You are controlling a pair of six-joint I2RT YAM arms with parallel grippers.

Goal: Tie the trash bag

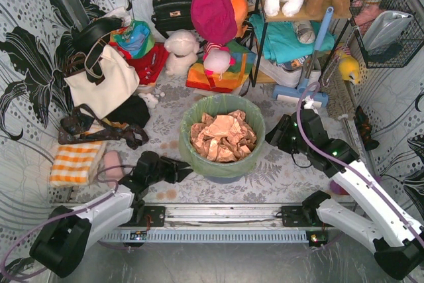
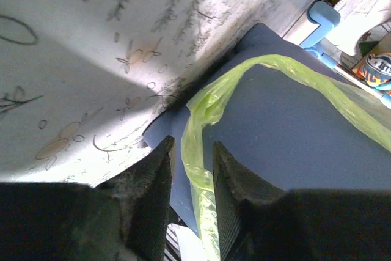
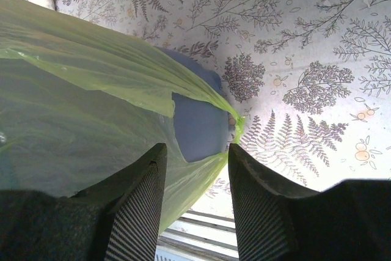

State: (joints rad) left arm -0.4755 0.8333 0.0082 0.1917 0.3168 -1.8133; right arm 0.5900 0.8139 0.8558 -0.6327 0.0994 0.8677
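Note:
The lime-green trash bag (image 1: 218, 104) lines a round blue-grey bin (image 1: 232, 178) at the table's middle, with crumpled brown paper (image 1: 223, 137) inside. My left gripper (image 1: 187, 169) is at the bin's near-left side. In the left wrist view its jaws (image 2: 192, 145) stand apart around a twisted green handle strip (image 2: 197, 120) that lies against the bin wall (image 2: 287, 126), with a gap still showing beside it. My right gripper (image 1: 270, 138) is at the bin's right side. Its jaws (image 3: 197, 148) are open, with the bag's handle loop (image 3: 208, 169) between them and loose film (image 3: 73, 120) to the left.
Handbags (image 1: 103, 81), plush toys (image 1: 182, 51) and folded cloths crowd the back. An orange striped cloth (image 1: 76, 162) lies at the left. A shelf (image 1: 291, 38), a blue-handled dustpan (image 1: 311, 64) and a wire basket (image 1: 387, 24) stand at the right. A metal rail (image 1: 218, 215) runs along the near edge.

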